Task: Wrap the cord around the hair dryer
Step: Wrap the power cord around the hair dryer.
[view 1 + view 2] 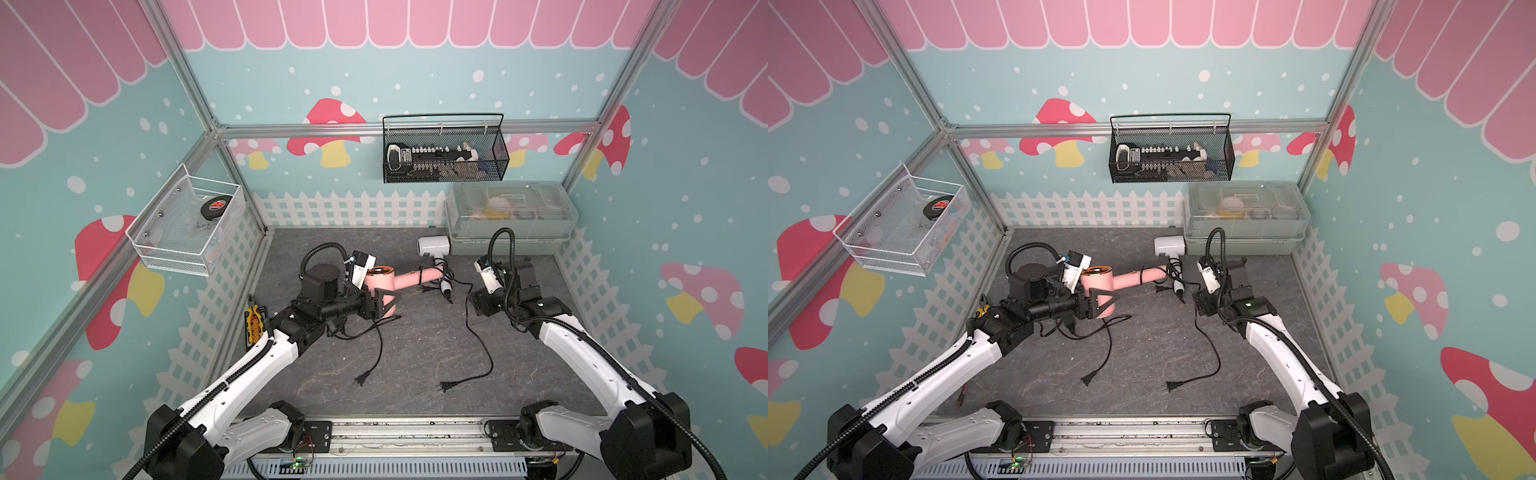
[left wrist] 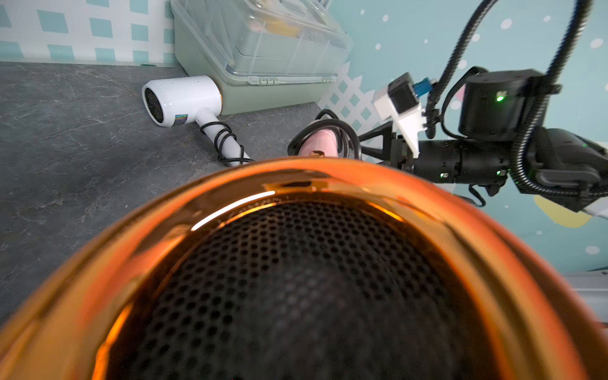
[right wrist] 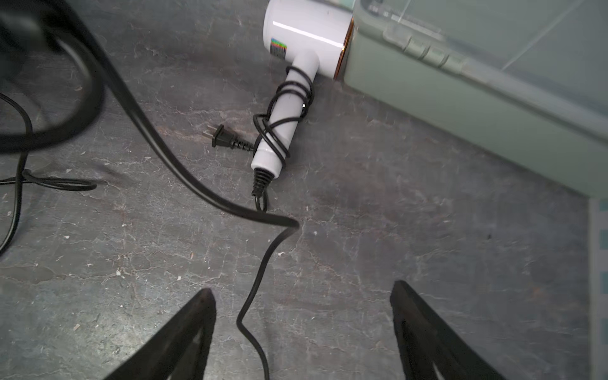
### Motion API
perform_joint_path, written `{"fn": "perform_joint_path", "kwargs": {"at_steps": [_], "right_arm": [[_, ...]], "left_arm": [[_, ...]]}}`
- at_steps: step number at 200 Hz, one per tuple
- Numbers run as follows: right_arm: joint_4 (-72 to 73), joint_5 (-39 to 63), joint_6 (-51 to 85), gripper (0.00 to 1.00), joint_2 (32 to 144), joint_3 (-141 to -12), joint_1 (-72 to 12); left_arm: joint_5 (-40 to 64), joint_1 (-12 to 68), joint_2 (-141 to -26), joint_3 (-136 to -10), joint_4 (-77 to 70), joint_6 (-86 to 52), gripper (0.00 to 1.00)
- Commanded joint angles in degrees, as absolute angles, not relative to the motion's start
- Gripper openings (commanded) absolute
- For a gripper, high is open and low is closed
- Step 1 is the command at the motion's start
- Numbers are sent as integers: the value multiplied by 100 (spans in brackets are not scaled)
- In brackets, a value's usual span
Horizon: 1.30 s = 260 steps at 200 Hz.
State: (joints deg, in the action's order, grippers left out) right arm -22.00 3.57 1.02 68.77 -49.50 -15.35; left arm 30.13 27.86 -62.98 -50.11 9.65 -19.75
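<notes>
Left arm [image 1: 249, 365] stretched inward, left pincer [image 1: 387, 303] clamped, right arm [image 1: 582, 357] bent low, right pincer [image 3: 302, 292] spread wide

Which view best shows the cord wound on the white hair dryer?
Right wrist view: the black cord loops around the white plastic hair dryer's handle, close and sharp. Left wrist shows it smaller; both top views, a tiny tangle.

pink hair dryer [image 1: 405, 280] smooth plastic; tabletop [image 1: 415, 345] matt, veined; black basket [image 1: 496, 164] metal mesh
</notes>
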Motion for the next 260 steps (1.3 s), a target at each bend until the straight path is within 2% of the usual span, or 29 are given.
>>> {"fn": "perform_joint_path", "kwargs": {"at_steps": [1, 50, 120, 128, 154, 170, 192, 213, 260], "right_arm": [[-1809, 590, 797, 81, 7018, -4710, -1525], [-1366, 696, 1360, 74, 7480, -4095, -1529], [384, 775, 1847, 61, 8145, -3446, -1547], [539, 792, 1862, 54, 8237, -3464, -1547], [770, 798, 1921, 16, 8245, -3481, -1547], [567, 499, 1802, 0, 8000, -3494, -1547], [87, 35, 1523, 0, 7412, -3687, -1486], [-899, -176, 1045, 0, 7018, -4465, -1485], [-2962, 563, 30, 0, 6949, -6665, -1701]], "left_arm": [[3129, 2727, -6080, -5017, 611, -1967, 0], [3164, 2680, -6090, -5093, 505, -2044, 0], [3234, 2646, -6032, -4992, 278, -2224, 0], [3243, 2646, -6022, -4977, 264, -2246, 0], [3203, 2604, -5988, -4927, 215, -2319, 0], [3241, 2512, -5954, -4870, 87, -2452, 0], [3287, 2378, -5966, -4796, -43, -2642, 0], [3261, 2125, -5969, -4682, -172, -2797, 0], [3092, 2057, -6076, -4544, -494, -2952, 0]]}}
